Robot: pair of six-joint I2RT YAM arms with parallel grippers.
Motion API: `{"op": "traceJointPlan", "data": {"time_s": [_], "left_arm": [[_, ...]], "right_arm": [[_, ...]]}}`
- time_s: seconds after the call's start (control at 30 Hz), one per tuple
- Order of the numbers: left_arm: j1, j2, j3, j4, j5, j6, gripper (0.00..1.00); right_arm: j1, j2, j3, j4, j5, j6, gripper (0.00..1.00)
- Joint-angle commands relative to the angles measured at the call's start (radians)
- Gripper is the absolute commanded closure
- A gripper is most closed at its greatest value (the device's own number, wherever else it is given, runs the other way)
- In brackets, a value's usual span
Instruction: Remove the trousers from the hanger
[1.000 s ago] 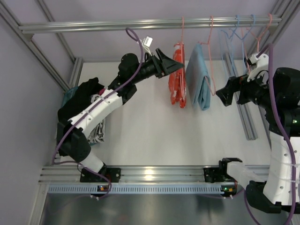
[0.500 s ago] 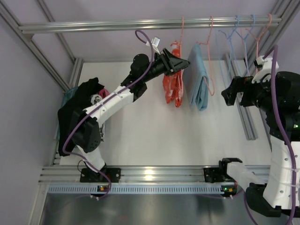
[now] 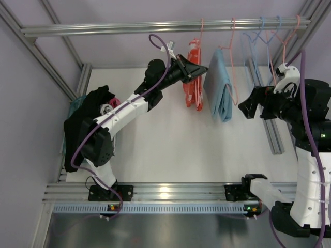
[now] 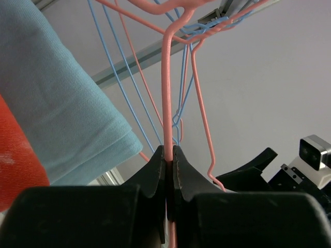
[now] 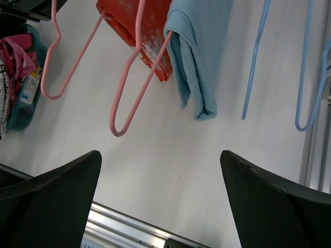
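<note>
Left arm is stretched out to the rail (image 3: 129, 27), and the left fingers (image 4: 150, 178) are pinched tight on the pink wire of a hanger (image 4: 167, 93), the wire running straight up out of the slit between them. No gap shows there at all. The orange-red trousers (image 3: 192, 95) are draped on that hanger, dangling above the bench (image 3: 170, 144), and from above the left fingers sit right against their upper part. Just beside them on the right a folded blue cloth (image 3: 220, 88) hangs on a pink hanger of its own. In the right wrist view the two cloths are touching or close to it. Over on the right, the right fingers (image 5: 51, 201) are spread wide with nothing between them, level with the blue cloth but apart from it. Empty blue hangers (image 5: 254, 67) dangle close by. At the far left of the bench the black trousers (image 3: 88, 111) lie heaped over a teal bin (image 5: 23, 106) with other cloth in it.
</note>
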Motion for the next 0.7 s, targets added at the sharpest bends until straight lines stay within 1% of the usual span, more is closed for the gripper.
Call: {"op": "traceJointPlan", "data": {"time_s": [0.0, 0.13, 0.3, 0.43, 0.5, 0.6, 0.67], "left_arm": [[-0.007, -0.068, 0.09, 0.217, 0.027, 0.055, 1.0], [-0.009, -0.097, 0.131, 0.216, 0.05, 0.096, 1.0], [-0.009, -0.139, 0.153, 0.216, 0.058, 0.161, 1.0], [-0.007, -0.151, 0.171, 0.216, 0.053, 0.191, 1.0], [-0.007, -0.159, 0.173, 0.216, 0.053, 0.195, 1.0], [-0.007, -0.183, 0.148, 0.216, 0.052, 0.202, 1.0], [-0.007, -0.209, 0.122, 0.217, 0.044, 0.211, 1.0]], "right_arm": [[-0.011, 0.013, 0.001, 0.001, -0.054, 0.033, 0.01], [-0.011, 0.039, 0.008, -0.033, -0.071, 0.073, 0.01], [-0.013, 0.057, 0.018, -0.045, -0.131, 0.062, 0.01], [-0.011, 0.059, 0.051, -0.012, -0.136, 0.039, 0.01], [-0.011, 0.051, 0.068, 0.037, -0.132, 0.032, 0.0], [-0.011, 0.042, 0.093, 0.097, -0.145, 0.035, 0.01], [-0.011, 0.063, 0.122, 0.087, -0.169, 0.038, 0.01]]}}
